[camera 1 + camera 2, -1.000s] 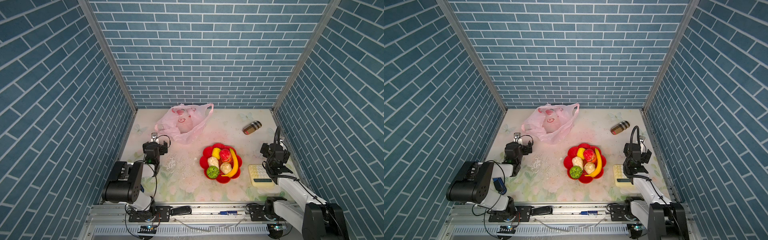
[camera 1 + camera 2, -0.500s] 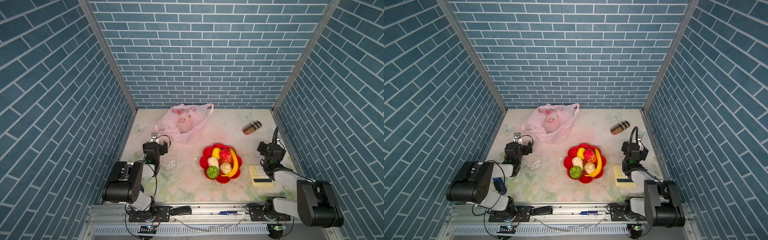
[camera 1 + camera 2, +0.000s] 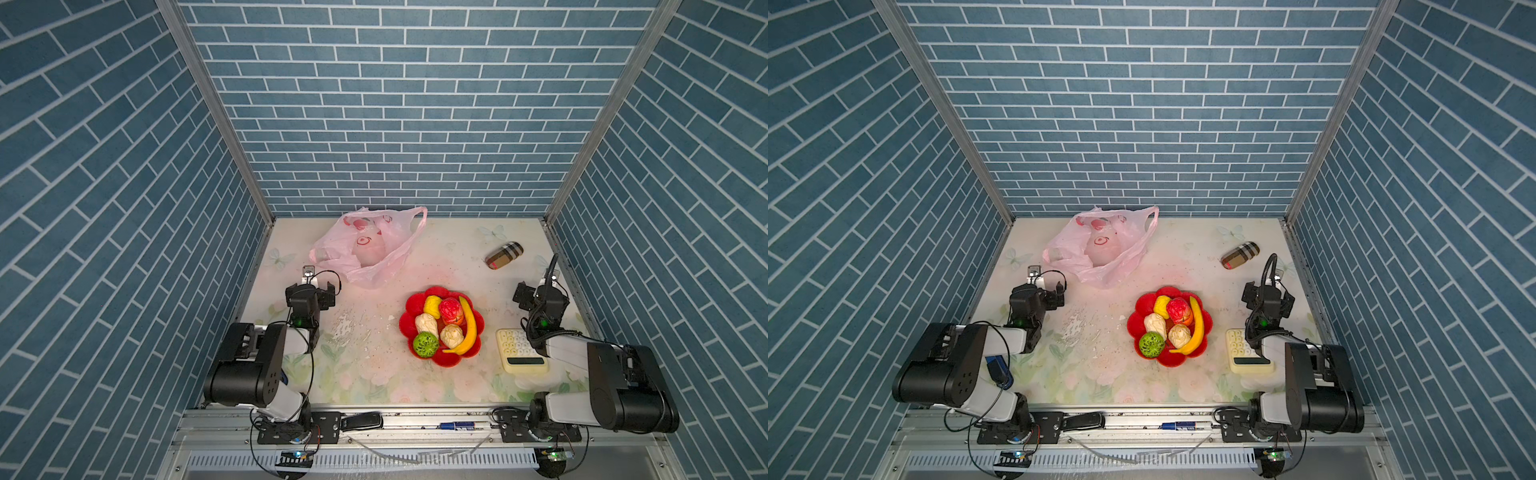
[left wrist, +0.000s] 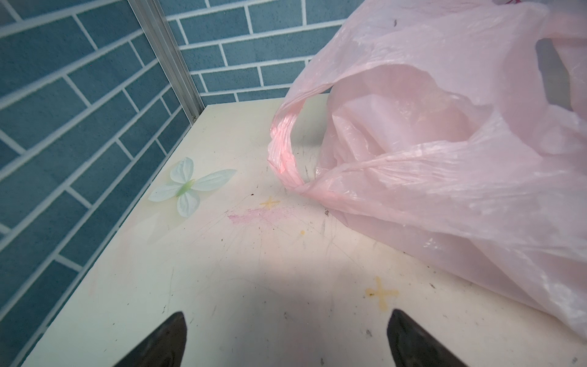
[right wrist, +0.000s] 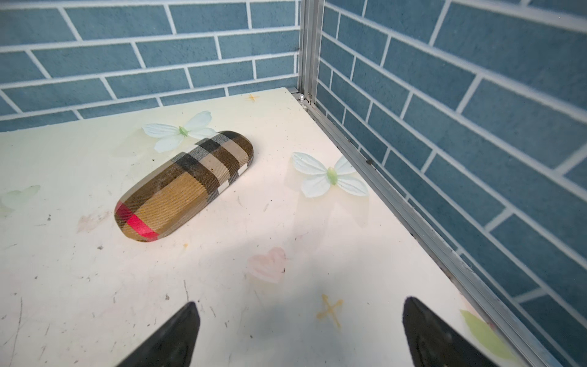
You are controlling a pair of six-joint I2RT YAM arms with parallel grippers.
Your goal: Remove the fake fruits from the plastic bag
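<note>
A red flower-shaped dish [image 3: 446, 360] is sitting on the pale floral table [image 3: 374, 374], and a cream calculator [image 3: 515, 347] is lying near it on the side toward the right wall. A plaid glasses case [image 5: 184, 187] is lying farther back, well apart from both, with a white butterfly motif [image 5: 330, 176] showing just beside it. A patch of white scuffing [image 3: 345, 328] is marking the tabletop left of the dish. Blue brick walls [image 3: 395, 104] are enclosing three sides.

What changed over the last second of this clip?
The right arm folded back, its elbow rising, while the right hand barely shifted, open and empty. Nothing was grasped or released. Unchanged: the left hand, open near the plastic bag, and the fake fruits in the red dish.
</note>
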